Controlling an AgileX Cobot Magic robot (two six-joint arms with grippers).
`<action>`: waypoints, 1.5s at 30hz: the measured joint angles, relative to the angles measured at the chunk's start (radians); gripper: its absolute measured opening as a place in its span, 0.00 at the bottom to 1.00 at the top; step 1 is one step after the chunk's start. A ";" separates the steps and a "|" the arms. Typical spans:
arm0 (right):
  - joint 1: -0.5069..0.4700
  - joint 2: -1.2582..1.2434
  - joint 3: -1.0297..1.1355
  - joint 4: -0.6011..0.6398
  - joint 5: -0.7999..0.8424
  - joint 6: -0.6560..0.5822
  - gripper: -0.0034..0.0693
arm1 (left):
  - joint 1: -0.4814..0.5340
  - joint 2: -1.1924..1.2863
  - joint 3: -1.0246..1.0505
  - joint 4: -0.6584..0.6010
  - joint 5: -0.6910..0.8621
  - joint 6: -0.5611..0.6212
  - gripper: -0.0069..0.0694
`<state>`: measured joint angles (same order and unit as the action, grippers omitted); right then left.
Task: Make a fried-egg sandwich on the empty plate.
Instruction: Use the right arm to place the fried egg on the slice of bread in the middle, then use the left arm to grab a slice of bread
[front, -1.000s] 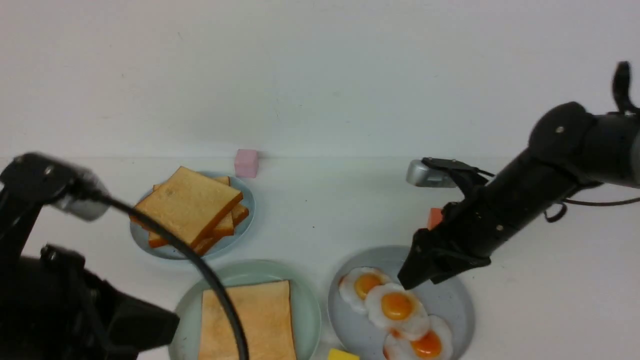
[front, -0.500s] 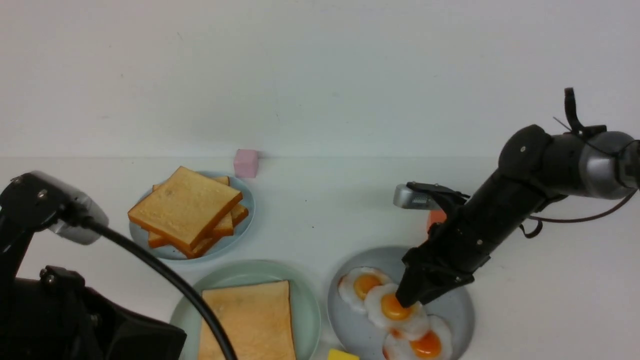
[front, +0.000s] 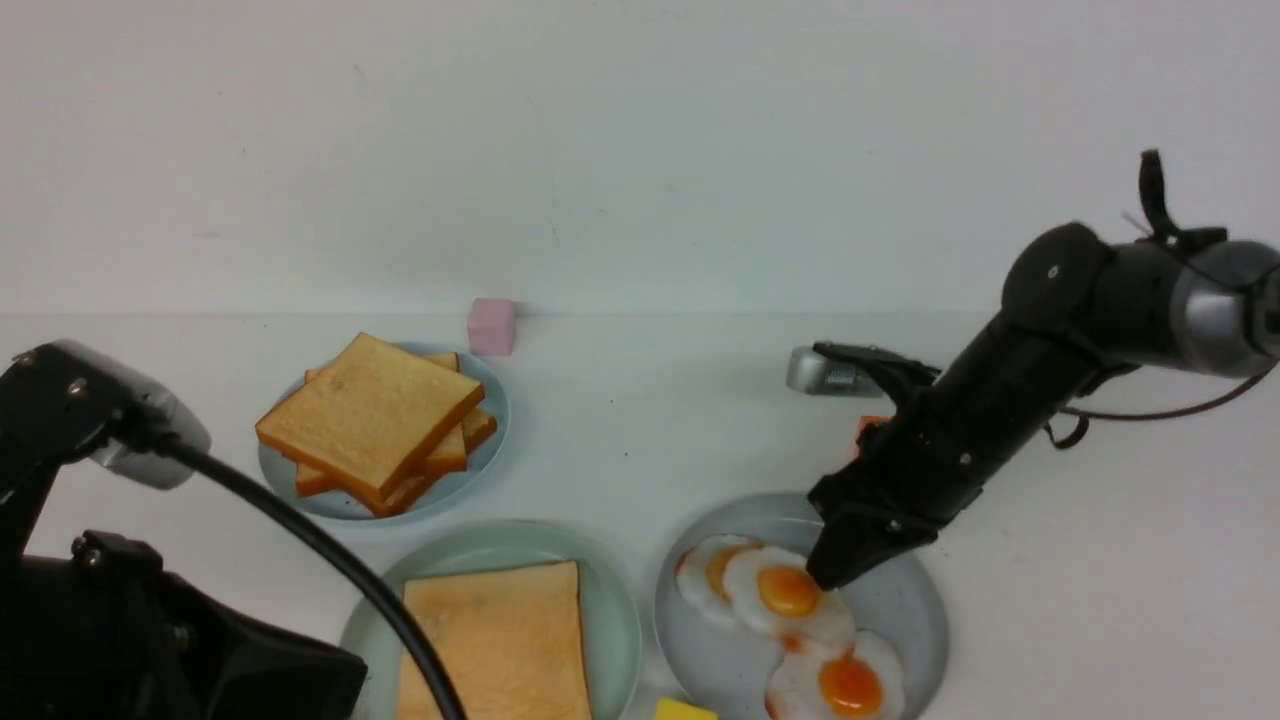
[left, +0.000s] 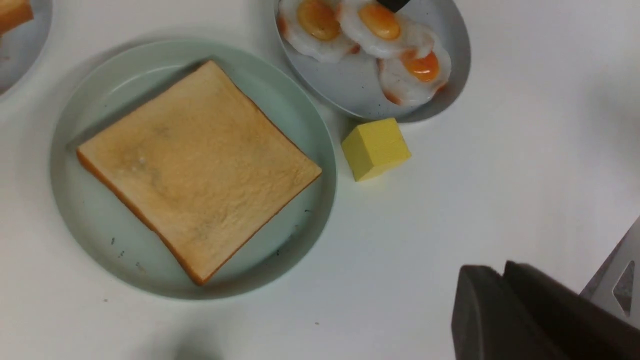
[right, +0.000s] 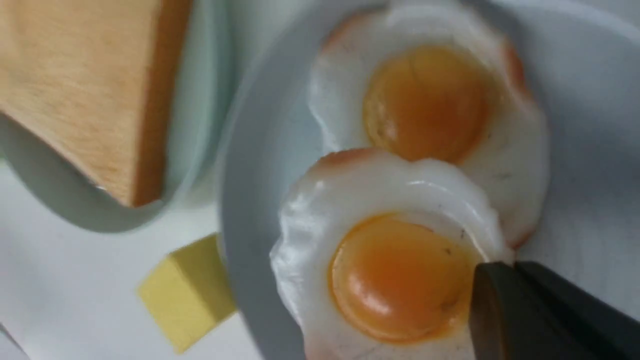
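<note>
Right hand: fingers pressed together, pinching rim of middle fried egg, yolk facing up, on grey-blue plate. Egg row running diagonally, far-left to near-right. Toast slice lying flat on mint-green plate, sides running near-to-far. Left hand: fingers pressed together, holding nothing. Since one second ago: right hand going from spread to closed; pinched egg sliding onto left neighbour.
</note>
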<state>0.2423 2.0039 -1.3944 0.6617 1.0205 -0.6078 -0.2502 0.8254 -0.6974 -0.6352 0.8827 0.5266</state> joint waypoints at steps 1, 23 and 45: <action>0.007 -0.019 -0.016 0.000 0.003 0.010 0.06 | 0.000 -0.011 0.000 0.010 -0.001 -0.010 0.18; 0.397 0.107 -0.102 0.174 -0.370 0.056 0.31 | 0.000 -0.167 0.000 0.200 0.079 -0.326 0.20; 0.387 -0.499 -0.252 -0.280 0.209 0.326 0.75 | 0.220 0.465 -0.201 0.137 -0.241 -0.709 0.36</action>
<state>0.6289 1.5050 -1.6463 0.3813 1.2294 -0.2814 -0.0298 1.2907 -0.8979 -0.4986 0.6417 -0.1828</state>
